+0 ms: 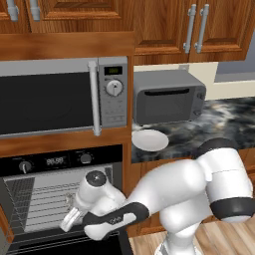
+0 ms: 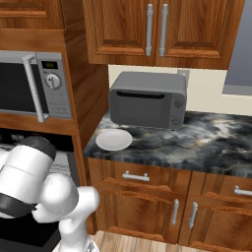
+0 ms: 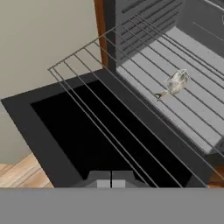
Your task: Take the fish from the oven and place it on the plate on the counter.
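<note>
The oven (image 1: pixel 55 161) stands open under the microwave, its black glass door (image 3: pixel 83 131) folded down and a wire rack (image 3: pixel 131 109) reaching out over it. The small silvery fish (image 3: pixel 175 82) lies on the rack inside the grey cavity. My gripper (image 1: pixel 68 222) hangs in front of the oven mouth, above the door and short of the fish, fingertips (image 3: pixel 103 179) pressed together, shut on nothing. The white plate (image 1: pixel 149 140) (image 2: pixel 113 140) sits bare on the dark marbled counter (image 2: pixel 197 142), right of the oven.
A grey boxy countertop appliance (image 1: pixel 169 97) (image 2: pixel 147 100) stands just behind the plate. The silver-panelled microwave (image 1: pixel 50 99) with its vertical handle is above the oven. Wooden cabinets hang overhead and drawers (image 2: pixel 135 179) sit under the counter.
</note>
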{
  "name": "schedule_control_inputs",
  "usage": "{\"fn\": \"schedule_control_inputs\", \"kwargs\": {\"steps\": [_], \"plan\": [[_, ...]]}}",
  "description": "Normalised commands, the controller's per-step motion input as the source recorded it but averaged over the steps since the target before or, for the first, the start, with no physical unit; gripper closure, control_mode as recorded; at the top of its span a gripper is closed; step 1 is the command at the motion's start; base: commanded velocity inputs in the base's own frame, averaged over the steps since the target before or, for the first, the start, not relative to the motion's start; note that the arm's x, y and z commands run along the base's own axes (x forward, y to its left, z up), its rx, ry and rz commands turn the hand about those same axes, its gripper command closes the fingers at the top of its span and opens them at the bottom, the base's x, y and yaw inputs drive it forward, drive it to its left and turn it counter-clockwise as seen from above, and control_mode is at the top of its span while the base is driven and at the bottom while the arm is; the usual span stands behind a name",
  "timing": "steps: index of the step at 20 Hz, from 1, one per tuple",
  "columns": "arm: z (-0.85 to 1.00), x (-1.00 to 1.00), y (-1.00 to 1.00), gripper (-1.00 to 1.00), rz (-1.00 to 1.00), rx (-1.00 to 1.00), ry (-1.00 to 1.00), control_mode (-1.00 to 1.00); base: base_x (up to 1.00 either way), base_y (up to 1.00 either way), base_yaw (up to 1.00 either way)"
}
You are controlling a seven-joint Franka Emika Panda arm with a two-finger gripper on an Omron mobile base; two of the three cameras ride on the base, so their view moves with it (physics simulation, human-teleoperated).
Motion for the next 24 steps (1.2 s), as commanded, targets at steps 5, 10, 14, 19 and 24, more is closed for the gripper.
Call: {"fn": "schedule_control_inputs", "kwargs": {"steps": [5,10,14,19,24], "plan": [[0.00,0.10,0.00,1.00,-0.14,0.00,0.38,-1.00,0.00,0.00,0.00],[0.00,0.00,0.05,-1.00,-0.15,-0.03,0.10,-1.00,0.00,0.00,0.00],[0.00,0.00,0.27,-1.00,-0.13,-0.16,-0.02,-1.00,0.00,0.00,0.00],[0.02,0.09,0.18,-1.00,-0.12,-0.23,0.00,-1.00,0.00,0.00,0.00],[0.29,0.23,0.02,-1.00,-0.09,-0.12,0.00,-1.00,0.00,0.00,0.00]]}}
